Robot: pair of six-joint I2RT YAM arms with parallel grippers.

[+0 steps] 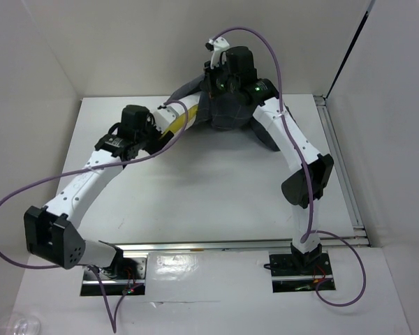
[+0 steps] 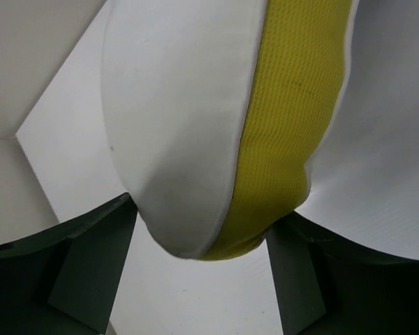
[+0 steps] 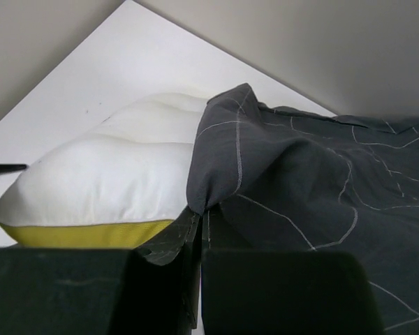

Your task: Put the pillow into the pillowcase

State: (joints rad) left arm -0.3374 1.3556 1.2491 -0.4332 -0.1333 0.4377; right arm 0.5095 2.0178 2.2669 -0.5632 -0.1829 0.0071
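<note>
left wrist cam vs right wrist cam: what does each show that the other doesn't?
Left wrist only: the left end effector, spread wide around a corner of the pillow; whether it presses that corner is unclear. Right wrist only: the pillowcase, its edge pinched in the shut right end effector, with the pillow running in behind the fabric. Both: the white pillow with its yellow band, and the white table.

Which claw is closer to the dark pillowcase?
Right. The right claw is shut on the pillowcase edge, touching it. The left claw is farther off, its jaws around the end of the pillow, clear of the fabric.
</note>
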